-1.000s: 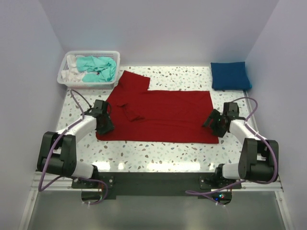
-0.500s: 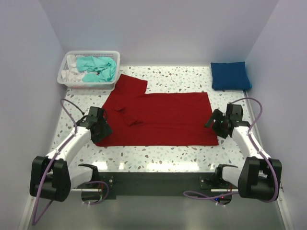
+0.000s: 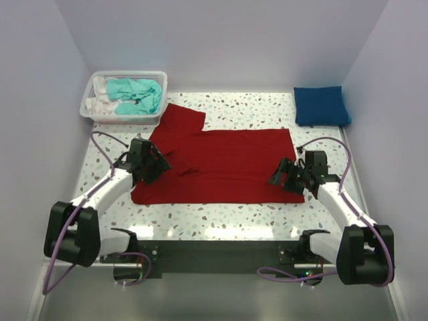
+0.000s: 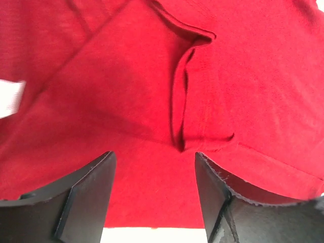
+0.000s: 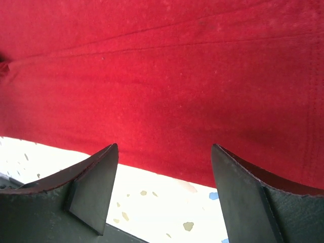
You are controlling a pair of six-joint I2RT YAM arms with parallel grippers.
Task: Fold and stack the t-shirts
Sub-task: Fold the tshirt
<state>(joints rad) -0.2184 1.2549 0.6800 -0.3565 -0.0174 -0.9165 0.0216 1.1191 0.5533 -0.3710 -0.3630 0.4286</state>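
The deep red t-shirt (image 3: 227, 160) lies spread flat on the table, one sleeve folded in near its left end. My left gripper (image 3: 160, 167) is open and empty over the shirt's left part. In the left wrist view the gripper (image 4: 154, 174) hangs above the red cloth (image 4: 126, 76) near a folded seam (image 4: 182, 101). My right gripper (image 3: 277, 175) is open and empty over the shirt's right near corner. In the right wrist view the gripper (image 5: 164, 169) straddles the red hem (image 5: 167, 91). The royal blue t-shirt (image 3: 321, 105) lies folded at the back right. The teal t-shirt (image 3: 137, 95) lies crumpled in the basket.
The white mesh basket (image 3: 130, 73) stands at the back left with the teal shirt and white cloth in it. The speckled table (image 3: 221, 214) is walled at the back and on both sides. A white label (image 4: 10, 98) shows on the red shirt.
Both grippers have moved inward from the shirt's left and right ends to above the cloth. The shirt's near edge has barely shifted.
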